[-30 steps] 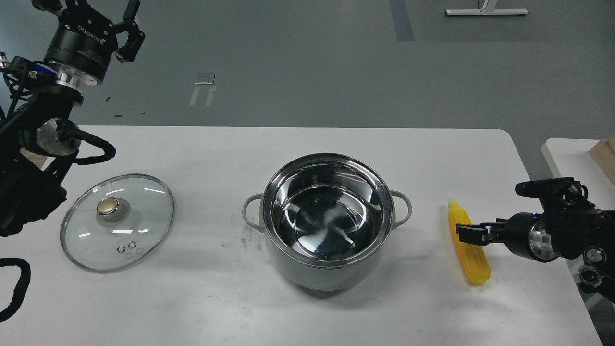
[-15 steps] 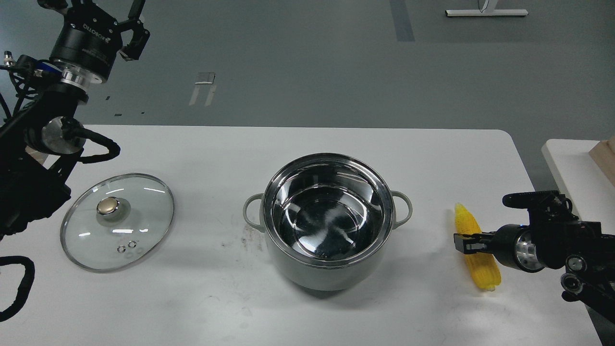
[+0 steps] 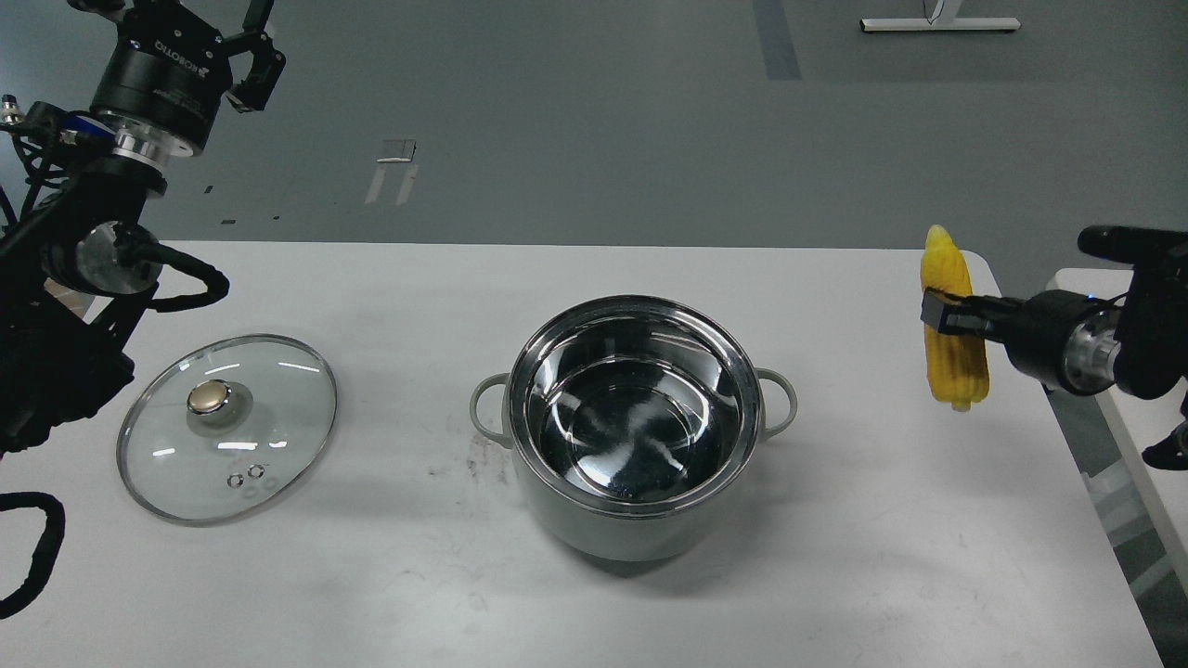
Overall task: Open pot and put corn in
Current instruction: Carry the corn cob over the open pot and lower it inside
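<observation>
The grey-green pot (image 3: 633, 520) stands open in the middle of the white table, its shiny steel inside empty. The glass lid (image 3: 227, 429) with a gold knob lies flat on the table to its left. My right gripper (image 3: 939, 312) is shut on the yellow corn (image 3: 951, 357) and holds it roughly level in the air, well right of the pot and above the table's right edge. My left gripper (image 3: 239, 46) is raised high at the far left, above and behind the lid, its fingers spread and empty.
The white table (image 3: 882, 557) ends just right of the corn. A second white table (image 3: 1077, 278) stands beyond the gap at the far right. Grey floor lies behind.
My right gripper closed on the corn where it lay on the table and has lifted it up and back. The left arm has barely moved.
</observation>
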